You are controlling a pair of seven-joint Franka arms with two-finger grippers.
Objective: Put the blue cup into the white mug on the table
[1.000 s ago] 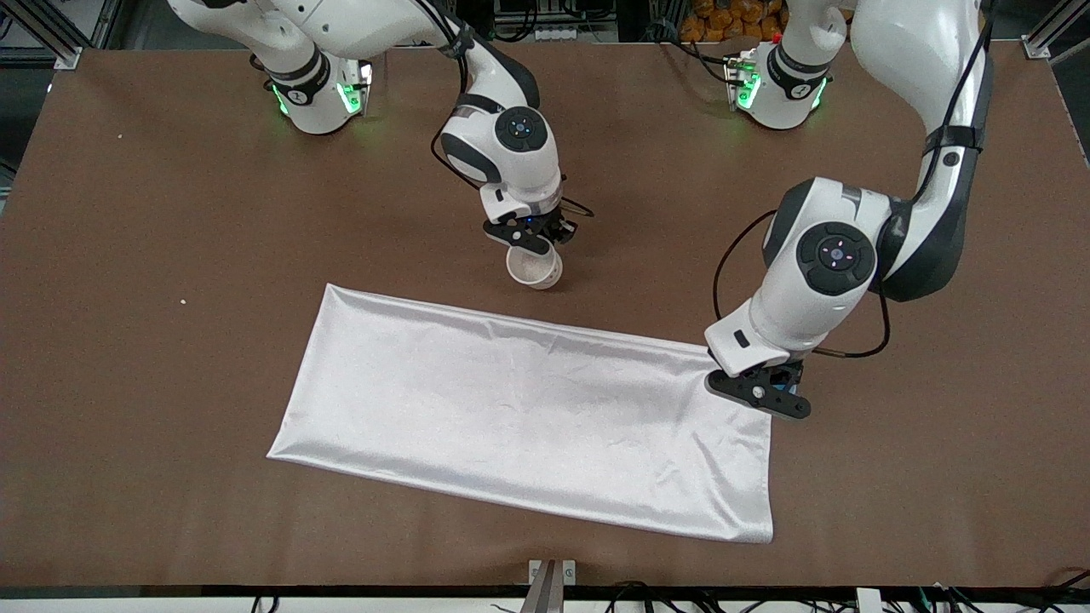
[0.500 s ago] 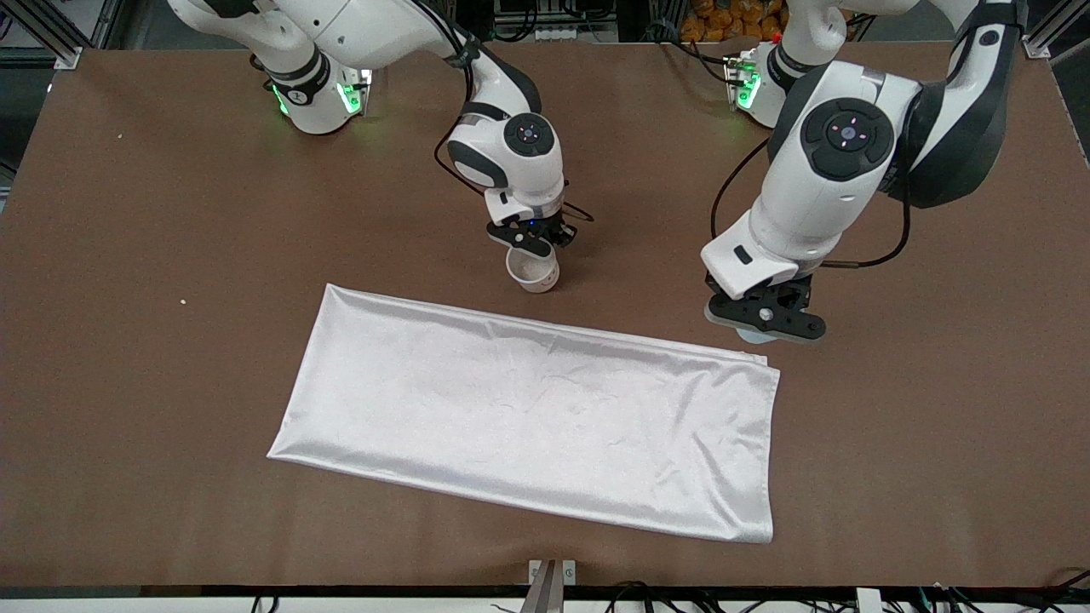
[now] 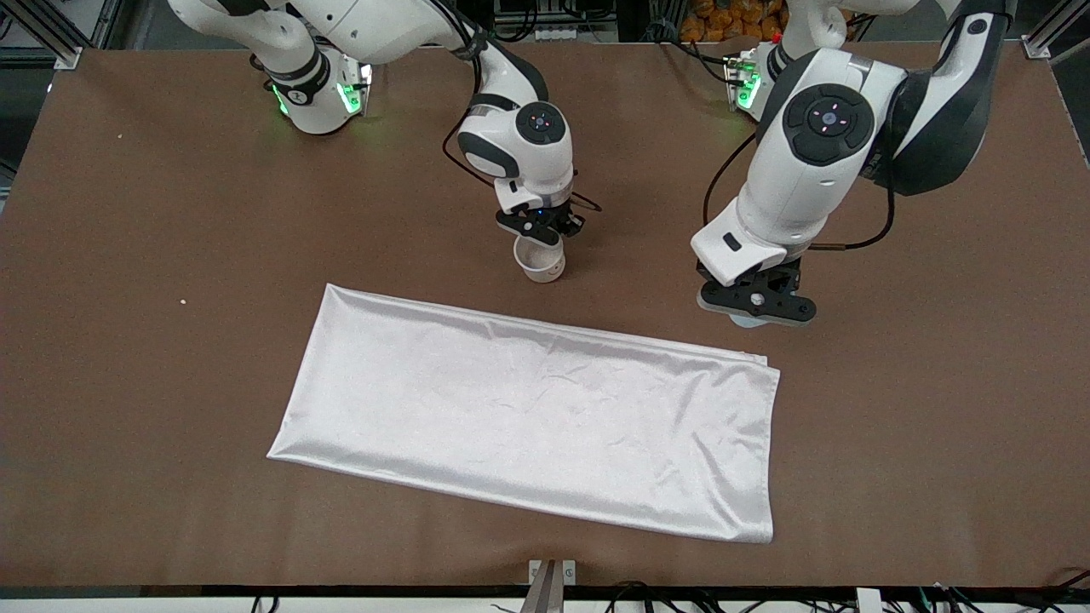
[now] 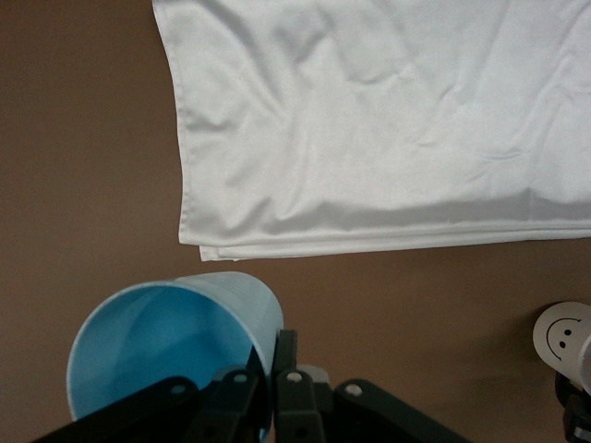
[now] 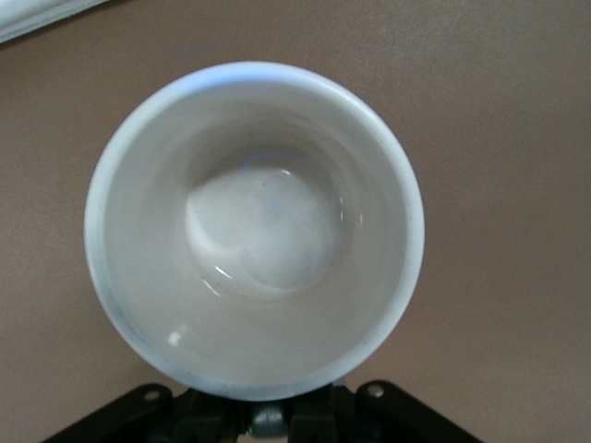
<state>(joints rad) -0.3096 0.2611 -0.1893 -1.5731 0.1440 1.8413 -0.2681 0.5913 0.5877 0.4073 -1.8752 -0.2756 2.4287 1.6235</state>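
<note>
Blue cup (image 4: 175, 346), thin translucent plastic (likely light and easily squashed), was pinched by its rim wall in the left hand (image 3: 754, 305) over the bare worktop (image 3: 170, 213). Right hand (image 3: 540, 228) was letting go of the white mug (image 3: 539, 260) at its rim, mouth up, beside the cloth (image 3: 528, 417).

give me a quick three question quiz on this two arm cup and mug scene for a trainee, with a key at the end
1. True or false: the blue cup already sits inside the white mug.
2. Multiple choice: the left gripper holds the blue cup over A) the white cloth, B) bare table close to the cloth's corner, C) the mug.
3. Fill in: the right gripper is letting go of the ____.

Key:
1. False. The cup is in the left gripper, apart from the mug.
2. B.
3. White mug; the fingers are opening at its rim, and it is empty inside.
</note>
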